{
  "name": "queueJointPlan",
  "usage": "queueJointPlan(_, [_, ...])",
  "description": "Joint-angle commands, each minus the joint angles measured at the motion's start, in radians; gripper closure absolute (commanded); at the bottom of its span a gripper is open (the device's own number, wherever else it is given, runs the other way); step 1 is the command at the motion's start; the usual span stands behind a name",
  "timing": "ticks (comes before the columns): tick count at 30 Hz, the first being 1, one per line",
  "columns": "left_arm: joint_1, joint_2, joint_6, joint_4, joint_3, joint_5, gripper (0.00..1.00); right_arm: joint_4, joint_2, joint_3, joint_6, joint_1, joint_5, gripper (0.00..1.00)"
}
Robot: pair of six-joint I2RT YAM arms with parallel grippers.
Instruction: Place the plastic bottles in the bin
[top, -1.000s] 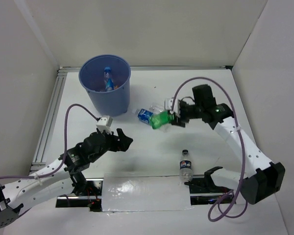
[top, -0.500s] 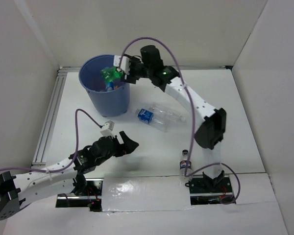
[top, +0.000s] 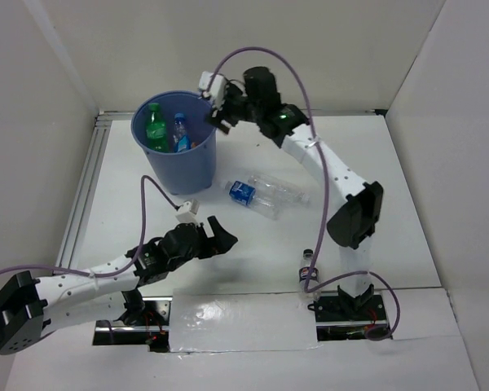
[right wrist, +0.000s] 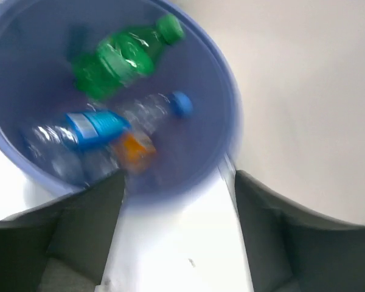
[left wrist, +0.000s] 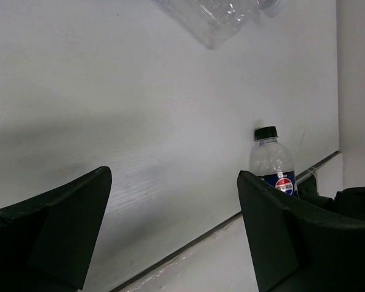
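Inside the bin (top: 183,167), a green bottle (top: 155,130).

The left gripper (left wrist: 173,182) hangs above the white table (left wrist: 109,91), its two dark fingers (left wrist: 61,225) spread wide with nothing between them. To the right, just past the right finger, a small cola bottle (left wrist: 272,163) with a black cap and a blue-and-red label lies on its side beside the table's edge. Farther off, a clear plastic bottle (left wrist: 213,18) lies on its side, partly cut off by the frame.
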Motion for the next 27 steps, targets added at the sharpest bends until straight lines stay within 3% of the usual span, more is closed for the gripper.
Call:
queueJointPlan(1, [-0.004, 0.034, 0.056, 0.056, 0.061, -0.021, 0.03, -0.002, -0.177, -0.134, 0.135, -0.123, -0.058, 0.35])
queueJointPlan(4, [-0.004, 0.100, 0.096, 0.094, 0.104, -0.010, 0.10, -0.072, -0.248, -0.259, 0.157, -0.238, -0.090, 0.70])
queueJointPlan(5, [-0.004, 0.124, 0.132, 0.095, 0.126, 0.010, 0.23, -0.098, -0.248, -0.325, 0.157, -0.261, -0.090, 0.73])
queueJointPlan(6, [-0.014, 0.181, 0.153, 0.095, 0.176, 0.022, 0.32, -0.168, -0.257, -0.348, 0.157, -0.304, -0.090, 0.71])
queueJointPlan(7, [-0.014, 0.212, 0.213, 0.078, 0.205, 0.055, 0.41, -0.210, -0.248, -0.368, 0.128, -0.326, -0.124, 0.62])
queueJointPlan(8, [-0.023, 0.243, 0.260, 0.093, 0.259, 0.091, 0.55, -0.241, -0.248, -0.403, 0.128, -0.361, -0.124, 0.33])
queueJointPlan(9, [-0.035, 0.278, 0.313, 0.093, 0.291, 0.138, 0.55, -0.277, -0.234, -0.417, 0.153, -0.379, -0.124, 0.20])
queueJointPlan(11, [-0.060, 0.411, 0.465, 0.081, 0.383, 0.308, 0.46, -0.304, -0.224, -0.463, 0.192, -0.424, -0.150, 0.07])
queueJointPlan(12, [-0.073, 0.468, 0.498, 0.017, 0.497, 0.359, 0.26, -0.293, -0.224, -0.492, 0.219, -0.477, -0.164, 0.00])
queueJointPlan(15, [-0.126, 0.689, 0.496, -0.127, 0.709, 0.471, 0.13, -0.269, -0.263, -0.577, 0.280, -0.575, -0.208, 0.00])
queueJointPlan(18, [-0.135, 0.856, 0.420, -0.152, 0.848, 0.596, 0.08, -0.227, -0.309, -0.669, 0.341, -0.645, -0.218, 0.00])
queueJointPlan(20, [-0.164, 0.963, 0.420, -0.264, 0.967, 0.608, 0.07, -0.174, -0.368, -0.745, 0.364, -0.685, -0.218, 0.00])
queueJointPlan(27, [-0.228, 1.126, 0.420, -0.529, 1.150, 0.556, 0.00, -0.150, -0.450, -0.850, 0.364, -0.771, -0.273, 0.00])
